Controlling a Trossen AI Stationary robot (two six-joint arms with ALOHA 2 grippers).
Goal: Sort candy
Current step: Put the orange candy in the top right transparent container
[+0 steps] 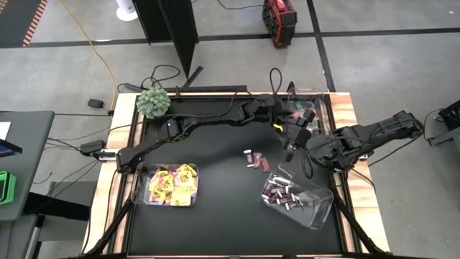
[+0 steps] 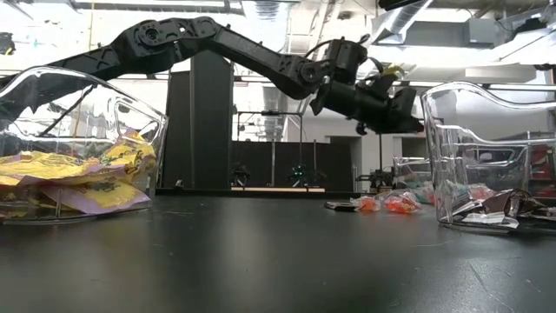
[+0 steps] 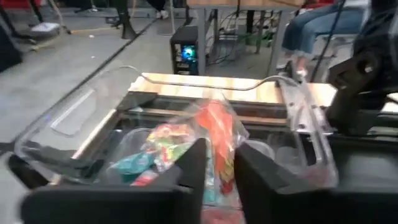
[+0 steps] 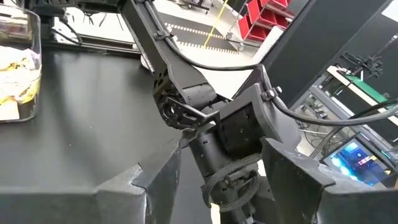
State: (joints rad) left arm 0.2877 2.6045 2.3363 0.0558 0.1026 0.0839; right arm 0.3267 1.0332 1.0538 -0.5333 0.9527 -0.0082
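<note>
My left gripper (image 3: 217, 155) reaches across to the table's far right corner, over a clear bin (image 1: 310, 115) holding teal-and-pink candy (image 3: 158, 146). It is opening around one orange-pink wrapped candy (image 3: 217, 127). My right gripper (image 1: 290, 146) hovers open just nearer than that bin, with nothing between its fingers. More loose candy (image 1: 255, 160) lies on the black table top at centre right. Yellow packets (image 1: 172, 185) fill a bin at near left. Dark mini bars (image 1: 282, 194) lie in a bin at near right. My left gripper is parting its two fingers at the orange-pink wrapper, low on the wrapper (image 3: 220, 163). The rest of the wrapper sticks out beyond the fingertips. The fingers come nearly level from the table's left side. The candy is clear of the table, above the far right bin.
A fuzzy green ball plant (image 1: 152, 102) stands at the far left corner. My right arm (image 1: 359, 137) is close beside the left wrist. The table has a wooden rim (image 1: 345, 108). Cables run along the far edge, and the table's middle is bare black surface.
</note>
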